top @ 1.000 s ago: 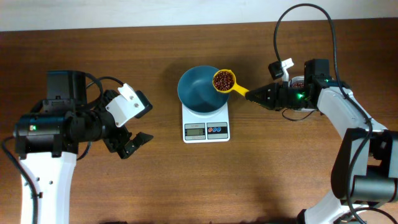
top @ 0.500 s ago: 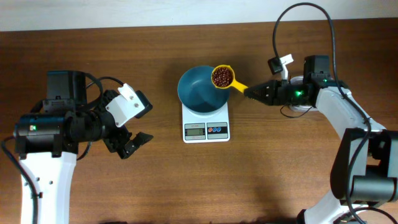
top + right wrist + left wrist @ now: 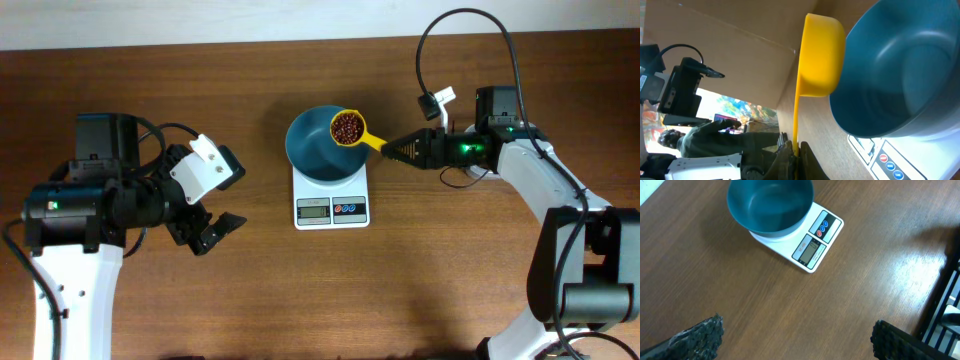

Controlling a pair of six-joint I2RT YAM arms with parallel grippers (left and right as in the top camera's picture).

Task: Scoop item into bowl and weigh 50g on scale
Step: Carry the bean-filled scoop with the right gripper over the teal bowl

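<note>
With right fingers [image 3: 404, 150] clamped on the yellow scoop [image 3: 371, 142] and left fingers [image 3: 697, 336] spread empty, the beans [image 3: 347, 125] poised over the bowl [image 3: 315, 148] at its two o'clock rim, on the scale [image 3: 331, 209], are best tipped in gradually.

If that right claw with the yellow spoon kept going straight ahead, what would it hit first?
Probably the near rim of the teal bowl, over which its scoop hangs. Height is unclear, so the right gripper might pass above.
</note>
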